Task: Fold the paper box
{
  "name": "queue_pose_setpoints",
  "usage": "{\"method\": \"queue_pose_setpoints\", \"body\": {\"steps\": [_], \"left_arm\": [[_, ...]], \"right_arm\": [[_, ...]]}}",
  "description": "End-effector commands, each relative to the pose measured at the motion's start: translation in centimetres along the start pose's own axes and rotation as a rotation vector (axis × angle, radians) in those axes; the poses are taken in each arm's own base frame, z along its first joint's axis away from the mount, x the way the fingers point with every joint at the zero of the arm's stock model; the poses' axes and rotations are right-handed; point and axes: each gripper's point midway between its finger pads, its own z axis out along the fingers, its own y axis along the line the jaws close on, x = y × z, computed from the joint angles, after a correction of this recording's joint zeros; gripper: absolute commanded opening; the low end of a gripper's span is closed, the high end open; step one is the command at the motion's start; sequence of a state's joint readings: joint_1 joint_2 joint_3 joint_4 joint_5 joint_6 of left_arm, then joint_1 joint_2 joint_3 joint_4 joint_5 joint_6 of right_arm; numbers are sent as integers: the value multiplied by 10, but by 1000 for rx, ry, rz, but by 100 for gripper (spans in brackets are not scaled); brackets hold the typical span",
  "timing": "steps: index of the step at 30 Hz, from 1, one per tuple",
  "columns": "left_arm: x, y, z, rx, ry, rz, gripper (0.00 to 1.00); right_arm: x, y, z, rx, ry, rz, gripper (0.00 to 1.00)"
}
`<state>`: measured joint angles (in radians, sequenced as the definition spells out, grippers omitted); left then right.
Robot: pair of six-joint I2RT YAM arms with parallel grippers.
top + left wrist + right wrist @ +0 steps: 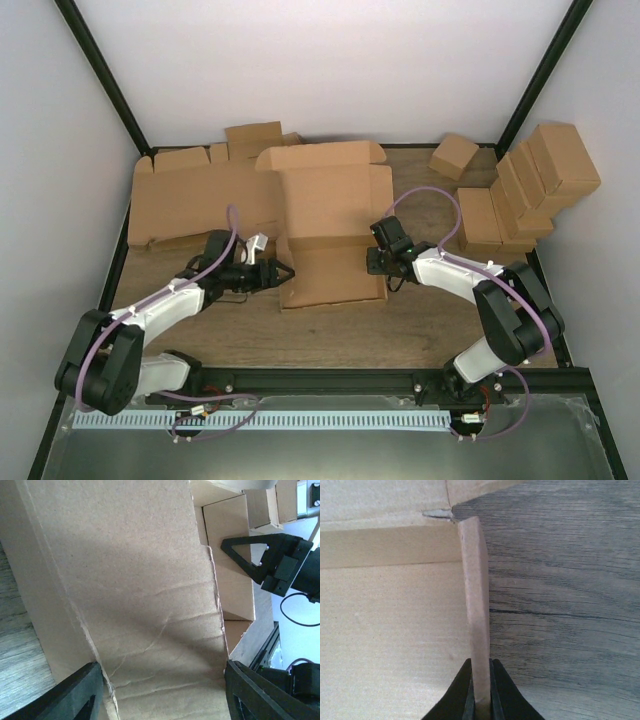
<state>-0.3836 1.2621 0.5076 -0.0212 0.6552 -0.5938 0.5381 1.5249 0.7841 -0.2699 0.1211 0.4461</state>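
The paper box (330,215) lies partly folded in the middle of the table, its lid panel stretched toward the back. My left gripper (284,272) is at the left edge of the box's near panel. In the left wrist view its jaws (162,664) stand wide, and a creased cardboard flap (150,590) fills the gap from finger to finger. My right gripper (378,262) is at the box's right edge. In the right wrist view it (481,662) is shut on the thin upright side flap (475,595), seen edge-on.
A pile of flat cardboard blanks (185,195) lies at the back left, just behind my left arm. Ready-made brown boxes (530,185) cluster at the back right, with one small box (453,155) apart from them. Bare wooden table (565,580) shows right of the box.
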Motion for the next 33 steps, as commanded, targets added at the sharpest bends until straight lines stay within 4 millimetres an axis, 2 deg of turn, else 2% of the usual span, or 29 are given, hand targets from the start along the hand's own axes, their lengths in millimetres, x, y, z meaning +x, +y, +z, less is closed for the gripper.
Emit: {"method": "queue_pose_setpoints", "body": {"steps": [1, 6, 14, 23, 27, 30, 33], "left_arm": [[29, 49, 1, -214, 87, -70, 64], [40, 57, 6, -238, 119, -90, 60], [51, 66, 15, -296, 167, -82, 63], [50, 66, 13, -400, 177, -35, 66], [44, 61, 8, -422, 161, -24, 67], [38, 57, 1, -437, 139, -15, 75], [35, 58, -4, -460, 112, -16, 84]], "right_arm": [[-12, 10, -6, -37, -42, 15, 1], [-12, 10, -6, -40, -44, 16, 1], [-12, 11, -7, -41, -46, 12, 1], [-20, 4, -19, -11, -85, -10, 18], [-20, -2, -23, 20, -93, -26, 20], [-16, -3, -23, 19, -83, -34, 24], [-12, -1, -21, 1, -73, -32, 33]]}}
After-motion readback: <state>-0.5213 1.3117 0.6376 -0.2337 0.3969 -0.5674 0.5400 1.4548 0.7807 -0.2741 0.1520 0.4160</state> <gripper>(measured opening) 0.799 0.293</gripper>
